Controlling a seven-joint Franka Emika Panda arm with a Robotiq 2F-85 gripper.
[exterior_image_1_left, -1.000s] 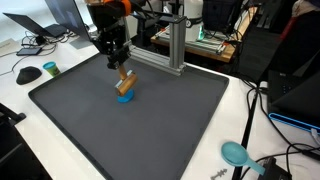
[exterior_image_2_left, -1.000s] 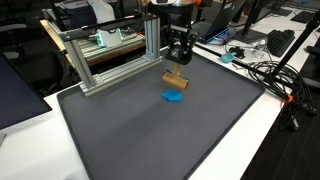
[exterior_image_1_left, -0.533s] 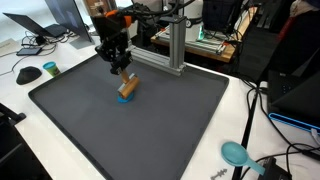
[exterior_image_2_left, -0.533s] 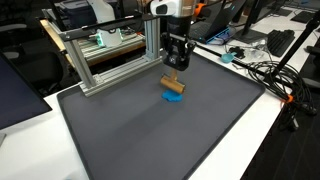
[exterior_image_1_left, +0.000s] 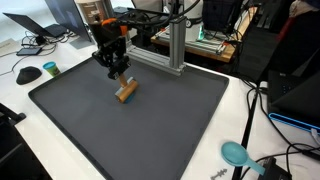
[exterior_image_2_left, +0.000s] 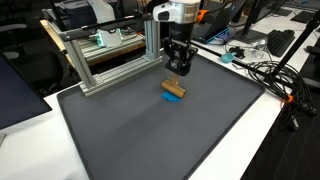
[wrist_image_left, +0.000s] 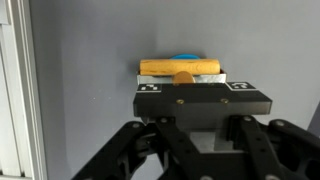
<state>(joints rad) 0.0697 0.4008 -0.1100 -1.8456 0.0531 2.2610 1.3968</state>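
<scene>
We start at the gripper (exterior_image_1_left: 117, 70), hanging over the near-back part of the dark mat (exterior_image_1_left: 150, 130). Are the jaws clenched or released? Clenched on a handle, though in the wrist view the gripper's own body and its marker plate cover the fingertips.

Right below it sits the wooden roller (wrist_image_left: 182, 67), lying across the wrist view just past the plate. A blue piece (wrist_image_left: 185, 57) peeks out from behind it. In an exterior view the roller is level over that blue piece, with the blue piece (exterior_image_2_left: 172, 99) flat on the mat and the gripper close above, holding the roller by its handle.

What could go wrong from here? As we read it, the release is the trouble. A roller held by its handle could tip or slide off the blue piece if the fingers let go while off-centre. A sideways move this low could also drag the blue piece across the mat. Moving outward, the aluminium frame (exterior_image_1_left: 176, 45) stands near, along the mat's far edge. A wide swing that way would risk knocking it.

Containers now. Nothing near the roller is one; the mat bears only the blue piece and the frame. Well apart, by the table edge, lies a teal dish-like thing (exterior_image_1_left: 236, 153), and we cannot make out anything in it.
</scene>
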